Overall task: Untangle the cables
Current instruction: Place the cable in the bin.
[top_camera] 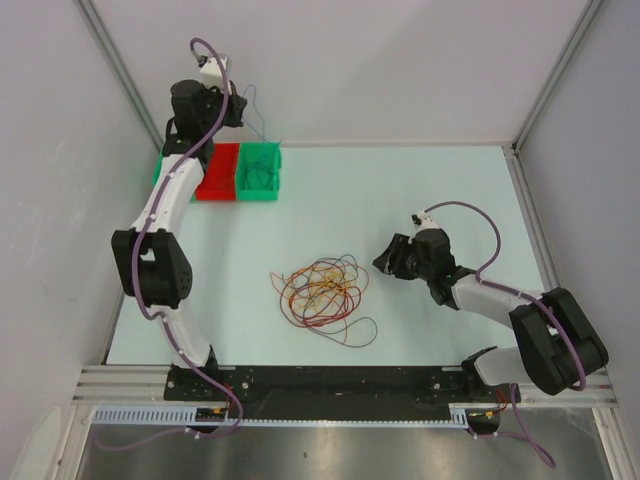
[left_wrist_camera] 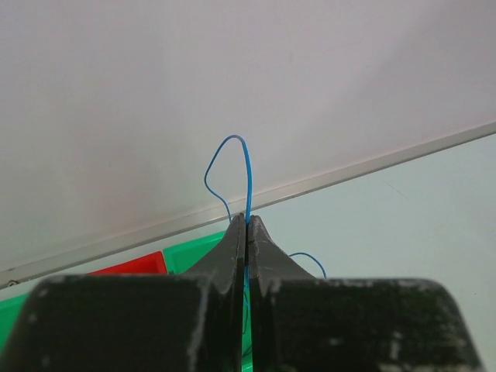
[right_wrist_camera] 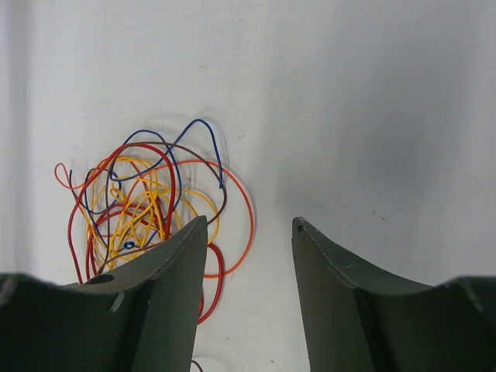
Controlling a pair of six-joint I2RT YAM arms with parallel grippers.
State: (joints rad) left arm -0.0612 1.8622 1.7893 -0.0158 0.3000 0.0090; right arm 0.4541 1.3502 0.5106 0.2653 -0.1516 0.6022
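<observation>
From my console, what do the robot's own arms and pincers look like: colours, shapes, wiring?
The left arm and right arm have white link shells and black joint housings. A thick purple-grey cable loops along each. The left pincer and right pincer have dark flat fingers tapering to pointed tips, lightly scuffed.

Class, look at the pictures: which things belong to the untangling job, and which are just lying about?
Job: tangled cables; blue cable pinched in the left gripper; right gripper, jaws open; green bin holding cables.
Lying about: red bin; table.
</observation>
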